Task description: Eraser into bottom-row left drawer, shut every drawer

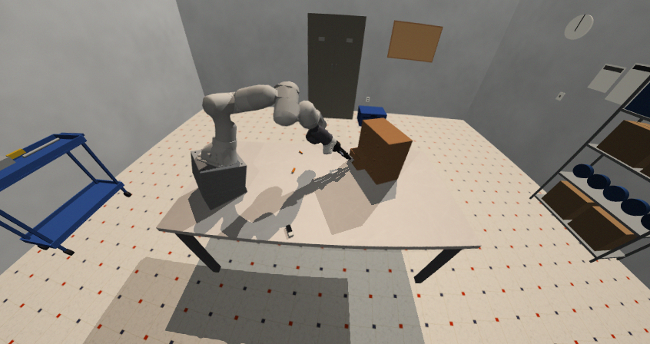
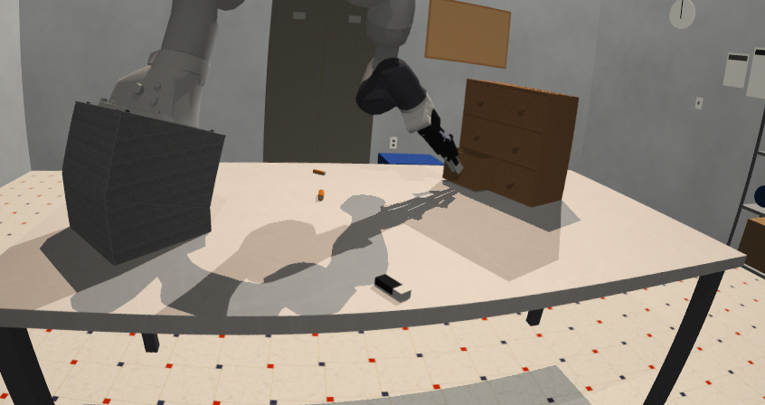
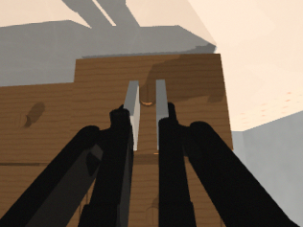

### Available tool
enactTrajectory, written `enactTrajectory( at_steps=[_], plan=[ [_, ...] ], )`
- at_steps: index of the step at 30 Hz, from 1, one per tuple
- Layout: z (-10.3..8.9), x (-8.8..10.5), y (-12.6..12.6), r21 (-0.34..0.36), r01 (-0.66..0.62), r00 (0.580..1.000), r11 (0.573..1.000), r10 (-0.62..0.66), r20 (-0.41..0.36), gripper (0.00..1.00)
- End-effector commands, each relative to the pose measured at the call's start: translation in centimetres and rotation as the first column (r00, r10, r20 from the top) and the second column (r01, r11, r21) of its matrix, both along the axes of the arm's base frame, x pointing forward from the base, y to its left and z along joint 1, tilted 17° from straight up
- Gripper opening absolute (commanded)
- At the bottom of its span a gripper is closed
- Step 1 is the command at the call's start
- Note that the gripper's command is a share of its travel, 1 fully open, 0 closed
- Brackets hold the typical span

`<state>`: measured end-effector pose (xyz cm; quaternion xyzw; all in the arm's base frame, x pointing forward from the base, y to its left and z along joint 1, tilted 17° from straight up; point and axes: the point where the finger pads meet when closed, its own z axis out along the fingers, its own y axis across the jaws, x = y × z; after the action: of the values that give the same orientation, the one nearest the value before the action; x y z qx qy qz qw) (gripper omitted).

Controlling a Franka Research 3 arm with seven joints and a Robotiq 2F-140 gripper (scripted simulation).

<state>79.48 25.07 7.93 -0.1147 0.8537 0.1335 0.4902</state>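
The black and white eraser [image 1: 289,231] lies near the table's front edge, also in the exterior view [image 2: 392,287], far from the gripper. The brown chest [image 1: 387,150] stands upright on the right part of the table [image 2: 515,140]. Its bottom-left drawer [image 2: 473,168] is pulled out a little. My gripper [image 2: 456,167] [image 1: 349,157] is at that drawer's front. In the wrist view the two fingers stand close together with the drawer's small knob [image 3: 147,103] between their tips.
Two small orange objects [image 2: 318,172] [image 2: 320,193] lie mid-table behind the arm's shadow. The dark robot base block [image 2: 138,180] stands at the left. A blue box [image 1: 371,112] sits behind the chest. A blue cart [image 1: 54,187] and shelves [image 1: 604,173] stand off the table.
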Motion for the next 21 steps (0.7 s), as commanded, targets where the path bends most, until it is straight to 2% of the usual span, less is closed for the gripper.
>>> enactTrajectory(
  at_steps=[1, 11, 21],
  plan=[
    [0.01, -0.03, -0.07, 0.002, 0.003, 1.000, 1.000, -0.003, 0.001, 0.17],
    [0.01, -0.03, -0.07, 0.002, 0.003, 1.000, 1.000, -0.003, 0.001, 0.17],
    [0.01, -0.03, -0.07, 0.002, 0.003, 1.000, 1.000, -0.003, 0.001, 0.28]
  ],
)
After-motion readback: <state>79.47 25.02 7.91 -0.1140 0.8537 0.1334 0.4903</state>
